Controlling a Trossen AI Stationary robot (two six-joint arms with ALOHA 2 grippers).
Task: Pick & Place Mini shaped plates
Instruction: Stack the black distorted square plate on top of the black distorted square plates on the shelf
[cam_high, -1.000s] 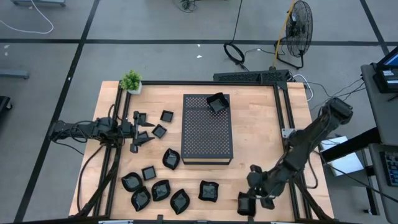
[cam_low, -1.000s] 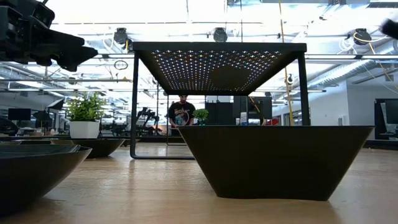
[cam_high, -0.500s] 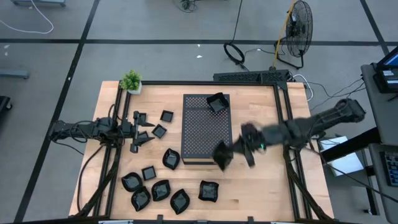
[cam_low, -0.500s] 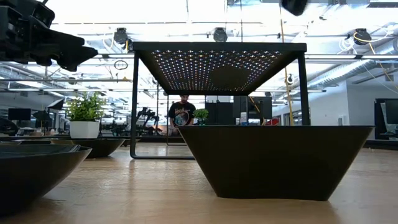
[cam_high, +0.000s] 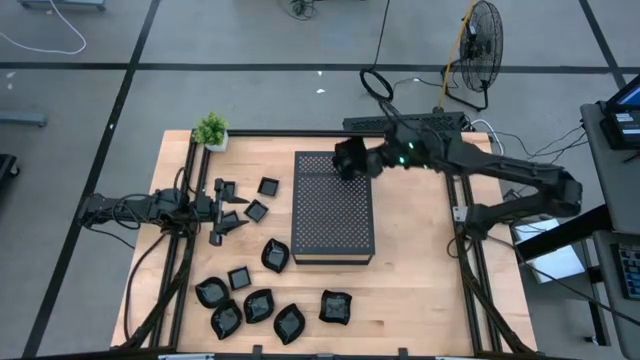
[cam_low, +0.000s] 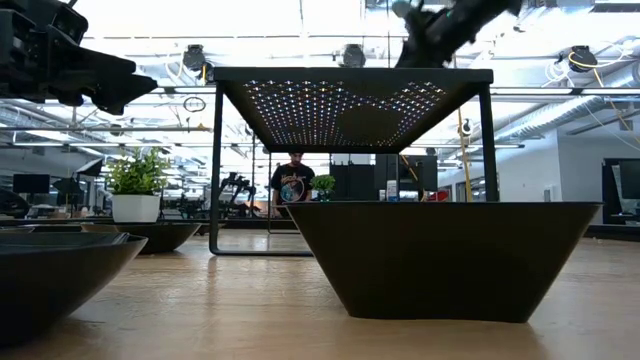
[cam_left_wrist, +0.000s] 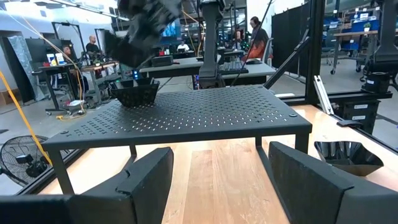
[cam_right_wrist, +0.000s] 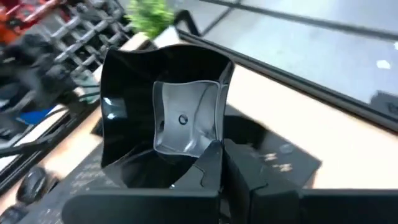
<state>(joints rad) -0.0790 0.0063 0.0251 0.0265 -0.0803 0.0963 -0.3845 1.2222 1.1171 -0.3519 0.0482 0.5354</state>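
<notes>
Several glossy black mini shaped plates (cam_high: 258, 303) lie flat on the wooden table's near left part, and a few more (cam_high: 256, 210) lie by my left gripper. One plate (cam_left_wrist: 135, 94) rests on the far right corner of the perforated black box (cam_high: 333, 205). My right gripper (cam_high: 350, 160) hovers above that corner, shut on a square wavy-rimmed plate (cam_right_wrist: 161, 81). My left gripper (cam_high: 226, 210) waits open at the table's left side, left of the box, touching nothing. My right gripper holds the square plate by one side wall (cam_right_wrist: 143, 158), with one dark finger inside the hollow and the other finger outside, in plain view. The plate is lifted clear above the box and tipped on edge, its hollow facing the wrist camera.
A small potted plant (cam_high: 211, 130) stands at the table's far left corner. Black frame rails (cam_high: 455, 200) run along the table's sides. Bare wood shows right of the box (cam_high: 415, 230). People stand in the room beyond (cam_low: 292, 182).
My right gripper, holding its plate throughout, has swung up from the table's near right edge, crossed past the box's near right corner, and travelled toward the far edge, ending above the box's far right corner. The plate has been lifted clear off the table.
</notes>
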